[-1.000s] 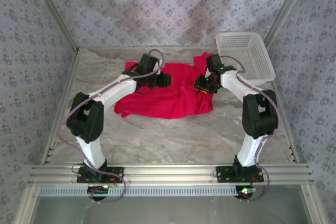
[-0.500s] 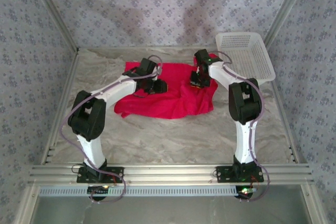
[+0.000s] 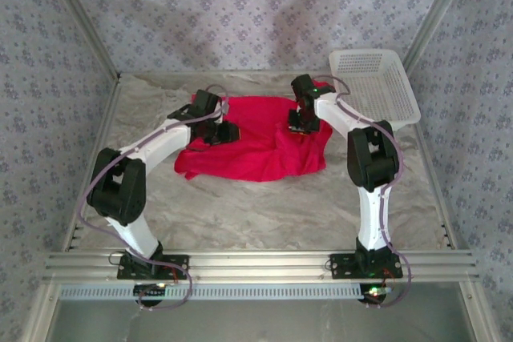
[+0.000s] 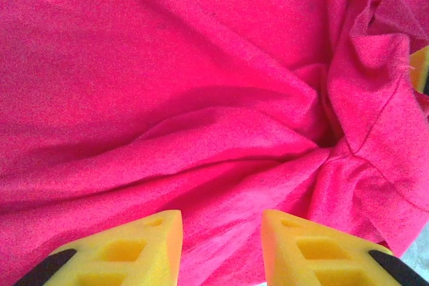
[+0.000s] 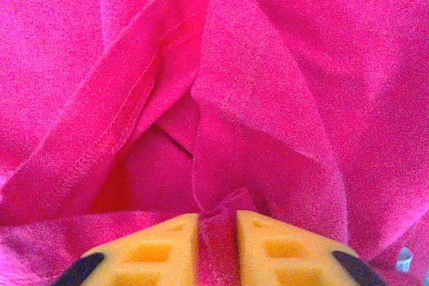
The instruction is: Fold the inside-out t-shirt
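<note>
The inside-out t-shirt [image 3: 256, 150] is bright red and lies crumpled at the back middle of the table. My right gripper [image 3: 298, 122] presses down on its right part, and in the right wrist view the gripper [image 5: 218, 246] is closing on a raised fold of the t-shirt [image 5: 268, 98]. A small white tag [image 5: 404, 259] peeks out at the lower right. My left gripper [image 3: 220, 132] hovers over the shirt's left part. In the left wrist view it [image 4: 221, 246] stands open, with wrinkled cloth [image 4: 167, 85] beneath the gap. One right finger [image 4: 421, 68] shows at that view's right edge.
A white mesh basket [image 3: 377, 86] stands at the back right corner, close to the right arm. Patterned walls and metal frame posts close in the table on three sides. Marbled tabletop [image 3: 256, 214] lies bare in front of the shirt.
The right gripper came down on the shirt and is closing on a fold. The left gripper slid left over the cloth, its jaws unchanged.
</note>
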Motion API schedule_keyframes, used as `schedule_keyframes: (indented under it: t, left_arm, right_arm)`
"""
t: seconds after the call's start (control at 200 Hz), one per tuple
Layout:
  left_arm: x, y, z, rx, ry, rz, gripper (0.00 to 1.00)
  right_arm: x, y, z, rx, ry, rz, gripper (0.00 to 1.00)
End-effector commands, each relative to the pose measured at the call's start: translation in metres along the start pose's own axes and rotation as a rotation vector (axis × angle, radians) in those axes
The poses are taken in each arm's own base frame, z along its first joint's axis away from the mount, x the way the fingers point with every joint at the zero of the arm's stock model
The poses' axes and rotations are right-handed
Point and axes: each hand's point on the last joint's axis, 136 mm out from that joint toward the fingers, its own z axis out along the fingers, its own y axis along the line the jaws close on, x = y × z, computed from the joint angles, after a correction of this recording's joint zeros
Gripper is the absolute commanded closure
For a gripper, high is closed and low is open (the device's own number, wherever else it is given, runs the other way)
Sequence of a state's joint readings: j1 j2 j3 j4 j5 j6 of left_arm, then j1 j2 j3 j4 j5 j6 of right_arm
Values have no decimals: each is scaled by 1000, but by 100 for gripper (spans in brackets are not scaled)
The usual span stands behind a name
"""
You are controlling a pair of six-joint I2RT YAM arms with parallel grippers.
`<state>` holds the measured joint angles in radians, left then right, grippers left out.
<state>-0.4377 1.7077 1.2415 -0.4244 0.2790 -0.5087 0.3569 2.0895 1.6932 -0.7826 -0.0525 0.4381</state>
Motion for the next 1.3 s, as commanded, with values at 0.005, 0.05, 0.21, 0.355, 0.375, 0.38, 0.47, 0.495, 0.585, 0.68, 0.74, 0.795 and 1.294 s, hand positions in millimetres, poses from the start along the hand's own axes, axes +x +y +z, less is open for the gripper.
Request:
schedule_keyframes:
  t: [0.005, 0.05, 0.21, 0.355, 0.375, 0.38, 0.47, 0.495, 0.585, 0.68, 0.74, 0.795, 1.294]
  left_arm:
    - [-2, 15, -23, 2, -30, -41, 65]
    - [-2, 25, -29, -5, -44, -66, 66]
    - [7, 63, -33, -44, -53, -143, 66]
    - [23, 91, -17, -66, -6, -201, 67]
    - [25, 95, -14, -68, 2, -209, 68]
    - [25, 95, -13, -68, 1, -209, 68]
    - [32, 110, -4, -85, 23, -236, 69]
    - [33, 113, -3, -86, 29, -242, 69]
    - [34, 120, -3, -95, 32, -255, 72]
    - [29, 118, -16, -111, -4, -240, 72]
    - [26, 118, -30, -137, -29, -223, 70]
    - [25, 118, -44, -169, -49, -205, 69]
    - [80, 151, -65, -233, -133, -399, 58]
  right_arm:
    - [2, -2, -3, 5, 25, 3, 100]
    - [-3, 0, -18, 5, 6, -1, 100]
    - [-23, 17, -118, -72, -191, -38, 100]
    - [-21, 23, -214, -143, -389, -53, 100]
    - [-19, 23, -223, -151, -408, -53, 100]
    - [-19, 23, -225, -153, -412, -53, 100]
    - [-9, 20, -249, -175, -465, -49, 100]
    - [-6, 19, -253, -181, -474, -45, 100]
    - [1, 15, -247, -187, -468, -35, 100]
    - [8, 9, -226, -167, -429, -27, 100]
    - [14, 3, -207, -147, -399, -20, 100]
    - [18, -6, -192, -121, -377, -6, 100]
    - [21, -48, -150, -63, -330, 109, 100]
